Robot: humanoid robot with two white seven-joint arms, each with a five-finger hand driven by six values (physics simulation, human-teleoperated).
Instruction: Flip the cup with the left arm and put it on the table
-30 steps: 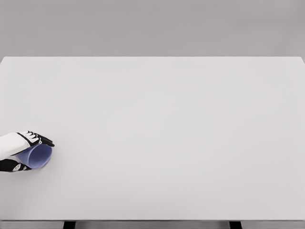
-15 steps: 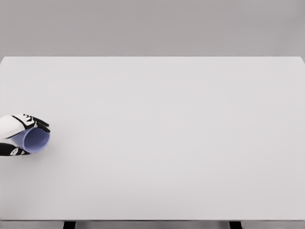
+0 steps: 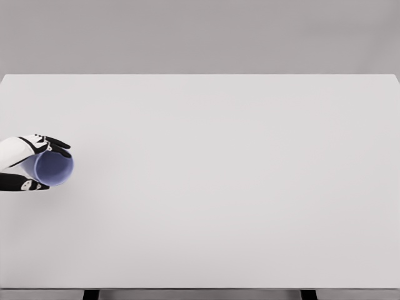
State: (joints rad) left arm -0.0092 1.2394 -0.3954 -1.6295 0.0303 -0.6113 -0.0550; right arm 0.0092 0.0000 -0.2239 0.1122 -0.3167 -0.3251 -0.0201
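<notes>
A pale blue cup (image 3: pixel 54 169) lies on its side at the far left of the white table (image 3: pixel 219 175), its open mouth turned to the right and toward me. My left hand (image 3: pixel 36 164) is shut on it: the fingers (image 3: pixel 55 144) curl over the top and the thumb (image 3: pixel 28 184) presses from below. Most of the cup's body is hidden inside the hand. Whether the cup touches the tabletop or hangs just above it I cannot tell. The right arm does not show.
The table's left edge is out of view beside the hand. Two dark table legs (image 3: pixel 91 294) show under the front edge. A plain grey wall stands behind the table.
The left hand has carried the cup up the picture, away from the front edge, and now slightly to the right. The cup's mouth faces more toward me than a second ago.
</notes>
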